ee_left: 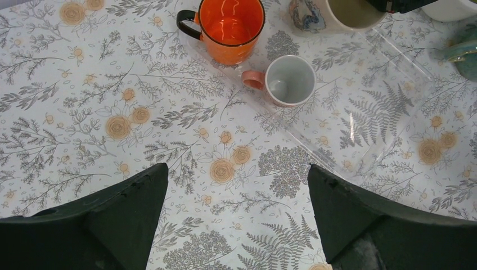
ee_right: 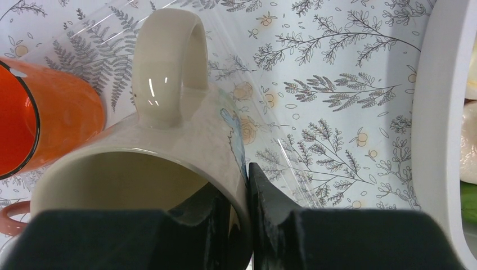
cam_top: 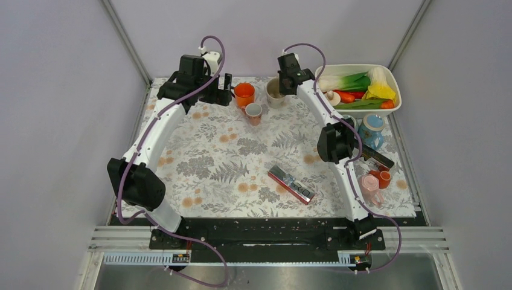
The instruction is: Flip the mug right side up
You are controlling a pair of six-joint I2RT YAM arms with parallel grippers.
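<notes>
1. Grey walls enclose a table spread with a floral cloth. Everything of interest sits along the upper edge of the top view.
2. Left of centre there, the left gripper hangs with its jaws spread wide. It holds and touches nothing, and bare cloth shows between its fingers.
3. Just right of it stand an orange mug and a small pink cup, both mouth up.
4. Next right is the cream mug, mouth upward and upright or nearly so, near the left end of the white vegetable tub.
5. The mug looks like glazed ceramic, so I judge it stiff, fairly heavy, slick and liable to chip. The rim wall or the thick loop handle should give the best purchase.
6. The right gripper is clenched on that rim wall beside the handle, one finger inside and one outside. I cannot tell whether the base rests on the cloth.
</notes>
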